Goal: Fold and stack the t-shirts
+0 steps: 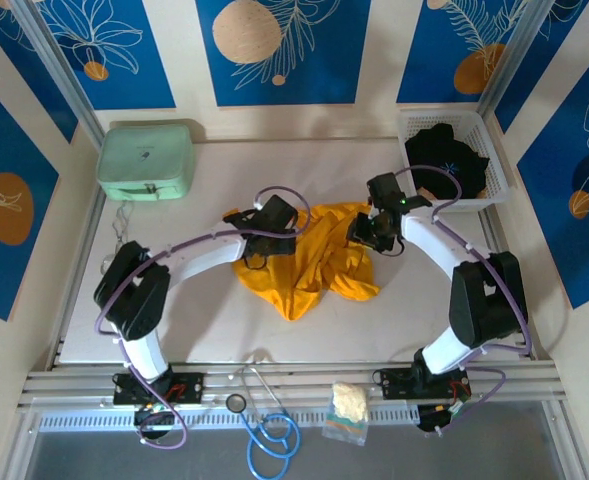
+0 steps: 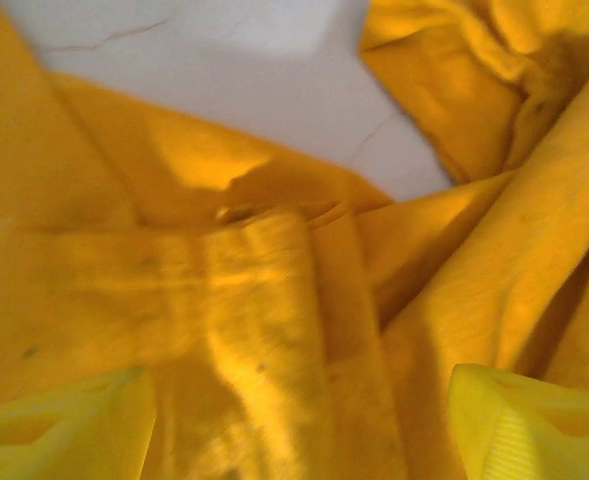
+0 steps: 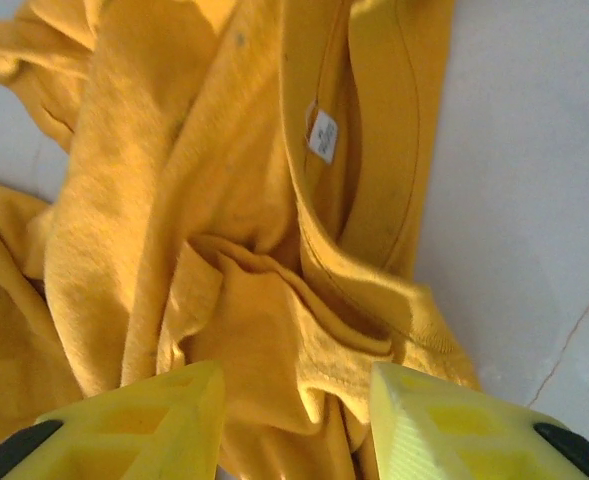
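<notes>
The orange-yellow t-shirt (image 1: 314, 258) lies crumpled in the middle of the table. My left gripper (image 1: 274, 224) hangs over its left edge. In the left wrist view that gripper (image 2: 304, 430) is open, its fingers wide apart just above wrinkled cloth (image 2: 274, 300). My right gripper (image 1: 367, 232) is over the shirt's right edge, by the collar. In the right wrist view it (image 3: 299, 420) stands open astride a raised fold of the shirt (image 3: 274, 330), below the collar tag (image 3: 322, 135). The black t-shirt (image 1: 446, 160) sits bunched in the basket.
A white basket (image 1: 494, 195) stands at the back right. At the back left is a mint-green case (image 1: 146, 160). A pale-yellow packet (image 1: 347, 405) and a blue stethoscope (image 1: 271, 432) lie on the near rail. Bare white table (image 1: 174, 330) surrounds the shirt.
</notes>
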You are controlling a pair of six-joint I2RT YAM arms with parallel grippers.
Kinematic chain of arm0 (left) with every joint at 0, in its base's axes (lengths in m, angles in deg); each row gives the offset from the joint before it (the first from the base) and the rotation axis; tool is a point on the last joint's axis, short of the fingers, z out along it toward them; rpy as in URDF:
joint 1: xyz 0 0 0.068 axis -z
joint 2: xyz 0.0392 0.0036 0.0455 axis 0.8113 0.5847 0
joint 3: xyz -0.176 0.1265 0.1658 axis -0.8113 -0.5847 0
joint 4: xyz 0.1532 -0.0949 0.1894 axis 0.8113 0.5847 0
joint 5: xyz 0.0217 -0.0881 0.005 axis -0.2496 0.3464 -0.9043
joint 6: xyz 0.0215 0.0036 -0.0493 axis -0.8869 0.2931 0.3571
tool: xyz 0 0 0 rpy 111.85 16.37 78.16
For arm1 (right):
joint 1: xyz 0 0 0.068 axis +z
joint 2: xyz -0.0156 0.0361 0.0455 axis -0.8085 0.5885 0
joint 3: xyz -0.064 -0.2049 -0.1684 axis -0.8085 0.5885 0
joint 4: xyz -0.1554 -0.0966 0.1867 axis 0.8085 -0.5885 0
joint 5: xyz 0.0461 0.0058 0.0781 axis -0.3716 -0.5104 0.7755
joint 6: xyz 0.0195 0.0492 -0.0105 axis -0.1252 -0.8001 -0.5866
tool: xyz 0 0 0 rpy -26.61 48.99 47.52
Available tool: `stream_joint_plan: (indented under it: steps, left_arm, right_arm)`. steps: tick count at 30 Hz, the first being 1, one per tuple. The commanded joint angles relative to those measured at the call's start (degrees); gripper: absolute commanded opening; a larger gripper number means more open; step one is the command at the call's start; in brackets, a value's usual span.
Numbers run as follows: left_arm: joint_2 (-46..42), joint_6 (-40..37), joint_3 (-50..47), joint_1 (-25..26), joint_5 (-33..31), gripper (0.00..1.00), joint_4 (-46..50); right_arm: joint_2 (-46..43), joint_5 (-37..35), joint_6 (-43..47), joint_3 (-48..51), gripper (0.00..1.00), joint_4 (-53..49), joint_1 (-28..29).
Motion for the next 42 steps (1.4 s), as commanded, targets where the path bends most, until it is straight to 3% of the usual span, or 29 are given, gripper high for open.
stream_joint_plan:
  steps: [1, 8, 12, 14, 17, 20, 31, 34, 38, 39, 42]
  left_arm:
    - [3.67, -1.11, 3.11, -0.12, 0.88, 0.69, -0.19]
    - [4.04, -1.02, 1.88, -0.1, -7.1, 0.28, 3.59]
    - [2.37, -0.98, -0.58, -0.35, -9.05, 0.19, 4.55]
    - [1.86, -0.76, -2.12, -0.71, -7.79, 0.23, 3.8]
    - [0.82, -0.33, -3.96, -0.76, -4.8, 0.62, 1.16]
    - [-0.17, 0.41, -4.51, -0.73, -2.94, 0.76, -0.65]
    - [3.77, 1.46, -3.41, -0.71, -1.55, 0.76, -1.4]
    - [4.26, 1.97, -4.63, -0.72, -2.06, 0.61, -2.19]
    - [3.6, 2.19, -5.38, -0.73, -2.65, 0.05, -1.66]
    - [2.46, 2.24, -5.88, -0.7, -2.92, 0.0, -1.53]
    - [-3.36, 2.67, -9.11, -0.63, -5.18, 0.0, -0.72]
  right_arm:
    - [-0.96, 1.6, -1.85, 2.13, 0.41, 1.11, 0.67]
    - [4.09, 2.1, -2.46, 2.18, 0.42, 2.69, 0.78]
    - [6.6, 1.66, -2.83, 2.01, 0.45, 2.96, 0.81]
    - [7.45, 1.72, -2.92, 2.05, 0.47, 3.21, 0.85]
    - [7.81, 1.67, -3.07, 2.48, 0.47, 3.4, 1.0]
    - [7.75, 1.14, -3.1, 2.79, 0.48, 3.4, 1.02]
    - [7.84, 1.13, -3.26, 3.4, 0.46, 4.24, 1.23]
    - [8.35, 1.04, -2.77, 2.82, 0.43, 4.01, 1.04]
    - [9.25, 0.95, -2.41, 2.06, 0.35, 3.75, 0.16]
    - [9.59, 0.88, -2.24, 1.92, 0.31, 3.74, -0.26]
    - [10.6, 0.34, -1.97, 1.79, 0.2, 3.84, -1.54]
